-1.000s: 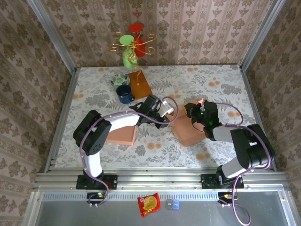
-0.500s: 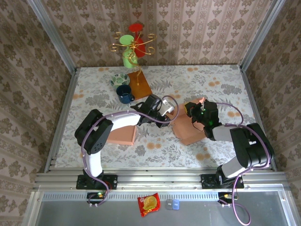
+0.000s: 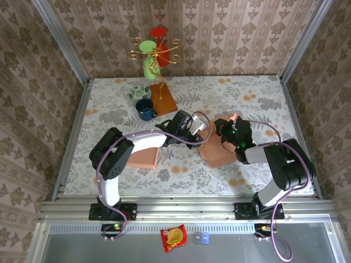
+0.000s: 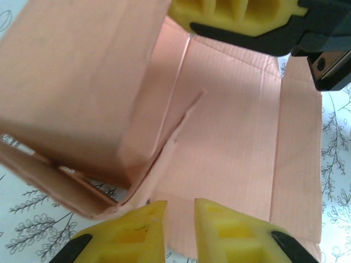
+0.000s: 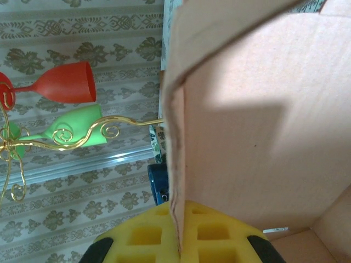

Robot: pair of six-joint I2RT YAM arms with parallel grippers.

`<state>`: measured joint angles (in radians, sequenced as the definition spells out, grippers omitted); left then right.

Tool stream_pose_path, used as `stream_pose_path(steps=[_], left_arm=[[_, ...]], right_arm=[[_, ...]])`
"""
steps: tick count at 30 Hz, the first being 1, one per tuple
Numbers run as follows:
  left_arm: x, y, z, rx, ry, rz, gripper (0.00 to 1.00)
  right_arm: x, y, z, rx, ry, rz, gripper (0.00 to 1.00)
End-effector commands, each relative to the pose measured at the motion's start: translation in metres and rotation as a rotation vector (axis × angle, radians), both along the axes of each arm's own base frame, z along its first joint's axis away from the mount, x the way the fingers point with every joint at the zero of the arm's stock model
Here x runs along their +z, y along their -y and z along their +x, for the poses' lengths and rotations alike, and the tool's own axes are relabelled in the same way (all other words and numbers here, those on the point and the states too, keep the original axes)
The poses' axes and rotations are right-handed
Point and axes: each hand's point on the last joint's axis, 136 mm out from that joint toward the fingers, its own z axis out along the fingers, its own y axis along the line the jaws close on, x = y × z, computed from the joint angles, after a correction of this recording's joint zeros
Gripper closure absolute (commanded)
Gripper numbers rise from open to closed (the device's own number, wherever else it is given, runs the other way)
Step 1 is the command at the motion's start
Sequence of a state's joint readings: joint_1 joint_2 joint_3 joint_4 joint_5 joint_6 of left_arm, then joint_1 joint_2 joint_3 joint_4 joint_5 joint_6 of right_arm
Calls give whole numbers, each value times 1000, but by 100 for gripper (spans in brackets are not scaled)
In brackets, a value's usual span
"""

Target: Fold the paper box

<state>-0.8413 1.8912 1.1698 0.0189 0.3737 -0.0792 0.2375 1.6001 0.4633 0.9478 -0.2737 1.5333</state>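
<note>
Jaws of the right gripper (image 5: 178, 233) are clamped on an upright flap (image 5: 247, 109) of the box (image 3: 218, 153), on the bench (image 3: 247, 93) right of centre. Left gripper (image 4: 181, 224) jaws stand narrowly apart over its inner panel (image 4: 230, 137).

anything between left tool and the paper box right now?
Nothing visible. Left tool hangs right over the paper box floor panel, fingers narrowly apart, with no object between. Right tool is shut on one upright box wall.
</note>
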Motion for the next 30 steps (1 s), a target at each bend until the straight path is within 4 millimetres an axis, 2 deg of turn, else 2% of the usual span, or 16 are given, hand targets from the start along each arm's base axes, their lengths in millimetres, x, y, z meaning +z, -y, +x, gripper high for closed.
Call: stream_pose_path(steps=[1,10,30], left_arm=[[4,8,18,62,41,-3,79],[-4,2,31,168,62,49,79],[-13,-3,55,385,48,7,72]], right_arm=[[-10,-8,-9,32,-29,10,100],[-17,-7,-17,32,-36,0,100],[-32,-11,-19,11,-70,23,100]])
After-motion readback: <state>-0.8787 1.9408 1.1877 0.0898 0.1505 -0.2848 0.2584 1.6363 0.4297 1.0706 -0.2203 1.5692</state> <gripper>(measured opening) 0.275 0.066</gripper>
